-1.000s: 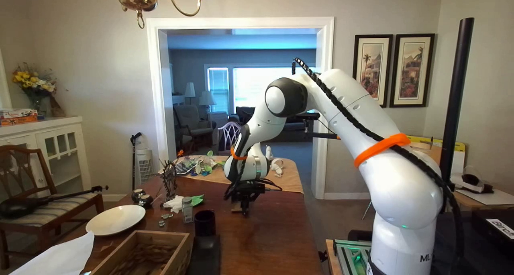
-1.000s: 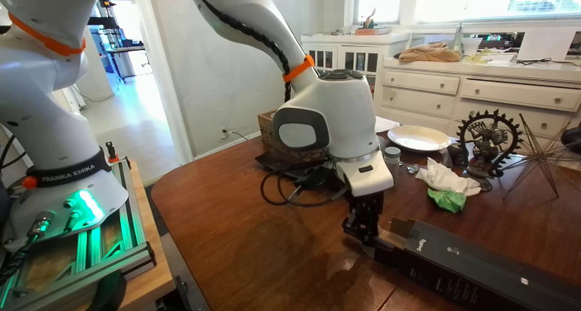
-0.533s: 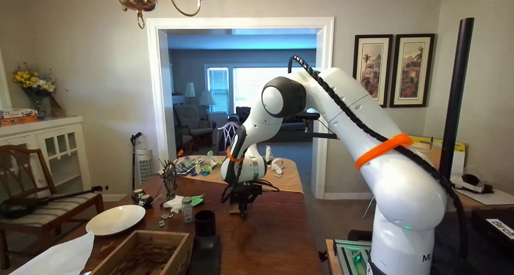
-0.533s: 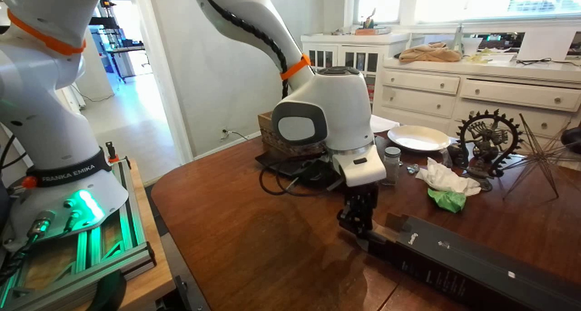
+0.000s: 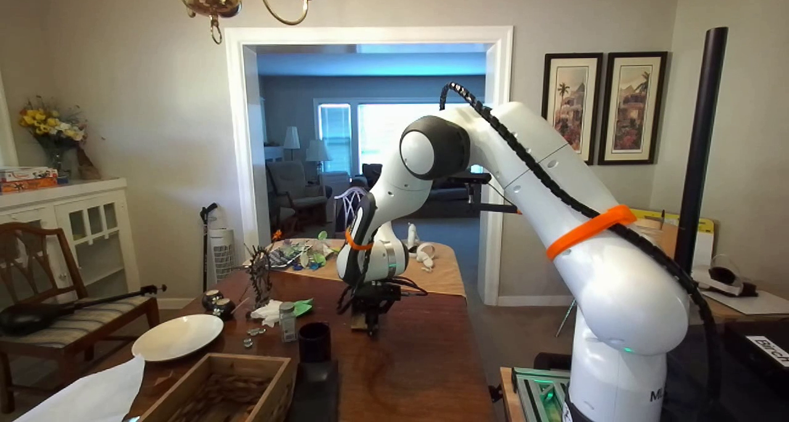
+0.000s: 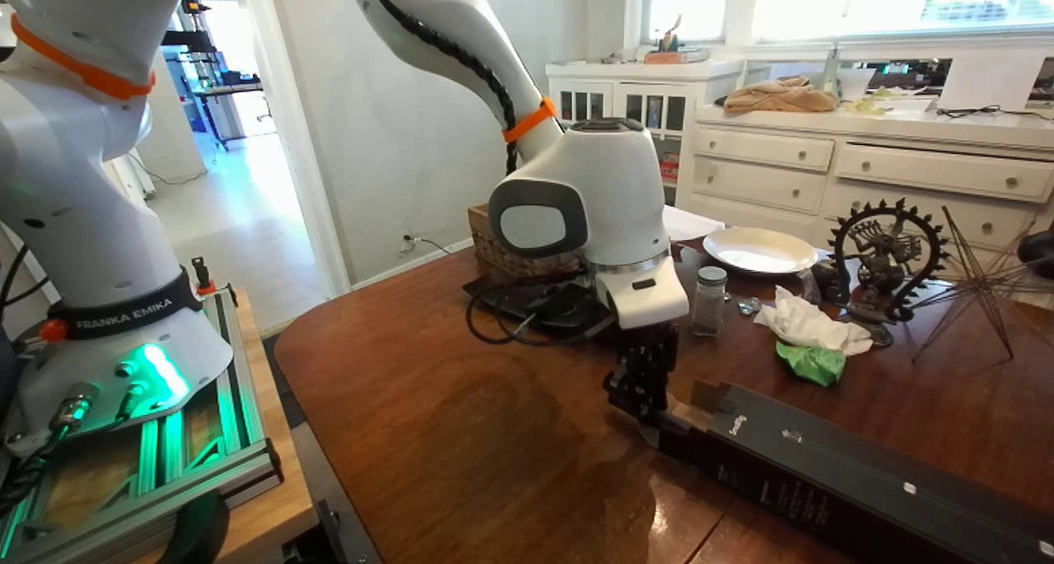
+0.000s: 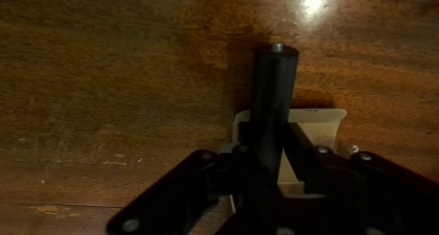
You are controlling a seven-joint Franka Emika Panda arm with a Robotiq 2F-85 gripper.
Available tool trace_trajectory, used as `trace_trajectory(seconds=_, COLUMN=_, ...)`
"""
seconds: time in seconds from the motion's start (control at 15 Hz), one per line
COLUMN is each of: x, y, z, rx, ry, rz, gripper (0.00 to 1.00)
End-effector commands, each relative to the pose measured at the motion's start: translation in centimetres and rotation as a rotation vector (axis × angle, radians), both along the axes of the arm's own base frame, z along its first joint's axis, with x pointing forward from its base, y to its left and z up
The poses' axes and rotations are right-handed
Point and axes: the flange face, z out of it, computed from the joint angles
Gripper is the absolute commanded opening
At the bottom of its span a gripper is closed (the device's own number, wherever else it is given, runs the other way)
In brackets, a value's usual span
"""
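Nearer the jar point(image 6: 709, 304): rod point(image 7: 273, 85) and box point(image 6: 848, 463)

A window point(image 6: 873, 4) glares white; the wrist view is dim, its pincer point(image 7: 268, 135) blurred.

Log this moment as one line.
end effector: closed on black rod | rod: extends beyond open tan flap of black box | glass jar: upright, lidded

Past the white-trimmed doorway point(image 5: 370, 36), I see a bright, wide window point(image 5: 385, 129). Black-framed palm prints point(image 5: 633, 108) adorn the beige wall point(image 5: 573, 15).
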Motion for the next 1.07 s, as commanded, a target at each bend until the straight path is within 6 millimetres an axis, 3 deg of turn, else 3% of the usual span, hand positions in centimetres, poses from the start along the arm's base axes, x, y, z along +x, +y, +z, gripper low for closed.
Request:
trace_trajectory(seconds=0.0, x=0.0, y=0.0, z=0.0, rx=0.000, ry=0.001, rz=0.000, gripper=0.30)
trace_trajectory(seconds=0.4, x=0.0, y=0.0, z=0.1, rx=0.000, ry=0.001, rz=-0.001, gripper=0.30)
trace_trajectory(seconds=0.47, x=0.2, y=0.8, z=0.1, rx=0.019, ry=0.002, rz=0.010, gripper=0.07)
trace_trajectory(seconds=1.0, x=1.8, y=7.9, z=0.9, rx=0.081, ry=0.015, rz=0.100, gripper=0.07)
